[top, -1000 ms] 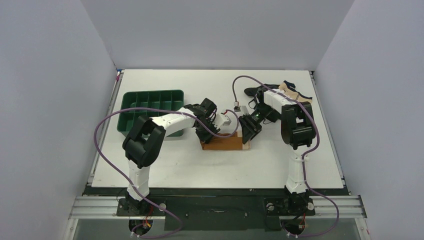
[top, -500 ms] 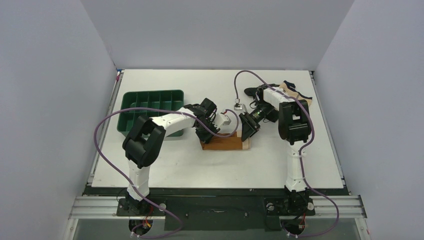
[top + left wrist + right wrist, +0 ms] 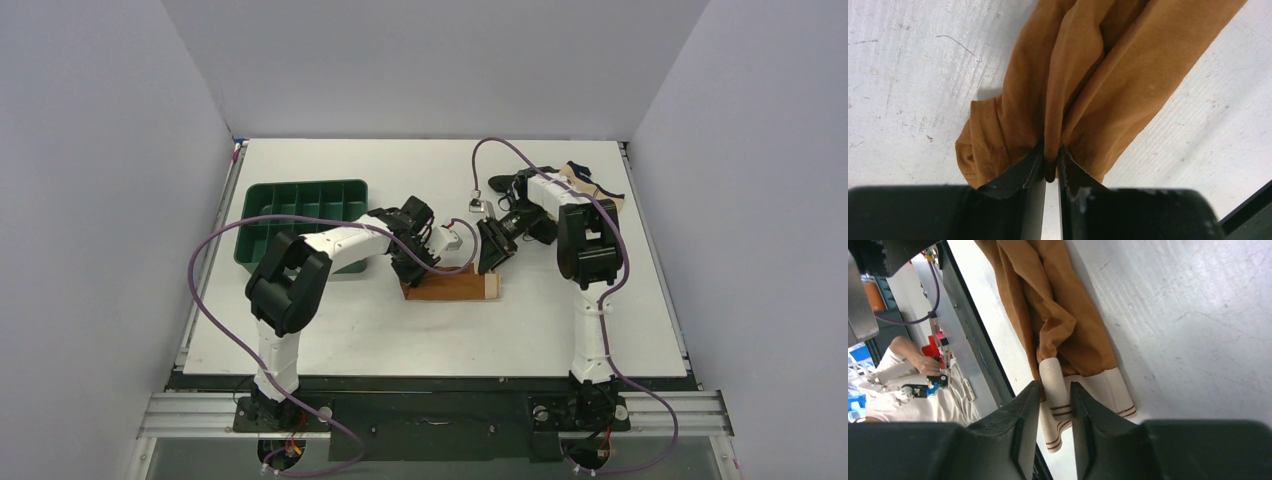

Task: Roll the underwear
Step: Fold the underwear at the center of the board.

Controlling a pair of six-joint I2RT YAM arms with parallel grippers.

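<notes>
The underwear (image 3: 448, 287) is a rust-brown strip with a cream waistband, lying on the table between the two arms. My left gripper (image 3: 412, 266) is shut on a fold of its brown fabric (image 3: 1088, 85) at the left end. My right gripper (image 3: 490, 262) is closing on a fold of the cream waistband (image 3: 1054, 385) at the right end. The waistband has thin brown stripes (image 3: 1120, 390). In both wrist views the fold stands up between the jaws.
A green compartment tray (image 3: 300, 222) stands at the left of the table. A black garment (image 3: 515, 184) and a beige garment with dark trim (image 3: 585, 182) lie at the back right. Purple cables loop over both arms.
My right gripper has moved back and slightly left. The left gripper has stayed on the left end of the underwear.
</notes>
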